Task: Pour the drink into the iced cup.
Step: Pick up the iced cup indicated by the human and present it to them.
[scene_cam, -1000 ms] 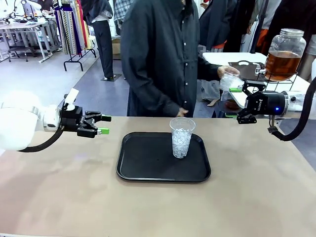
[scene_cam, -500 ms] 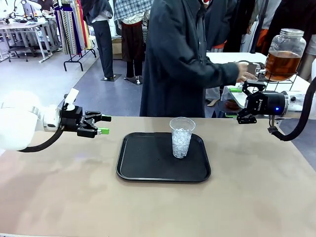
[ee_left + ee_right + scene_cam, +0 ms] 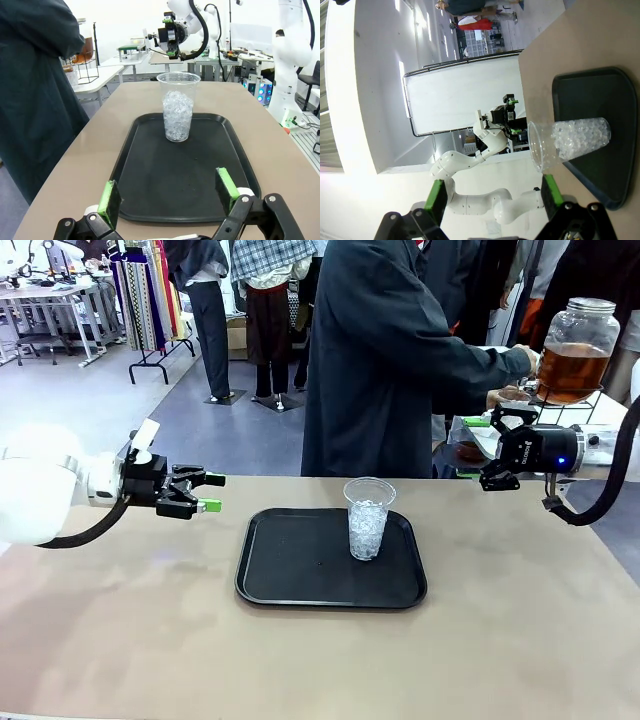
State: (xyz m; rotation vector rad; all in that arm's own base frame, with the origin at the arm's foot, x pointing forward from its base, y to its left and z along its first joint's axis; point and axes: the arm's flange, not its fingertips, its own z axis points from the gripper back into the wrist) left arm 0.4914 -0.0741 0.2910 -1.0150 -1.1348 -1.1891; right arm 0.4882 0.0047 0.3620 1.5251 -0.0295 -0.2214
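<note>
Both arms hover above the table (image 3: 150, 640) with nothing in their grip. The left gripper (image 3: 212, 493) points toward the middle, its jaws spread wide and empty; from its own wrist camera the green pads (image 3: 107, 197) stand well apart over the near edge of the black tray (image 3: 150, 200). Straight ahead of those fingers, on the far part of the tray, the clear cup (image 3: 178, 106) stands upright, a good part filled with ice. The right gripper (image 3: 478, 450) faces back at it from the other side, jaws likewise parted on nothing, so the cup sits between the two tools and lower than both, touching neither.

The drink (image 3: 572, 372), amber-brown, is in the big glass jar (image 3: 577, 350) with a metal lid, which stands on a wire stand on a separate white table, behind and above the right gripper. A person (image 3: 390, 360) in a dark coat leans over there, one hand (image 3: 505, 395) just beside the jar's base, right above the right gripper. What that hand holds, I cannot tell.
</note>
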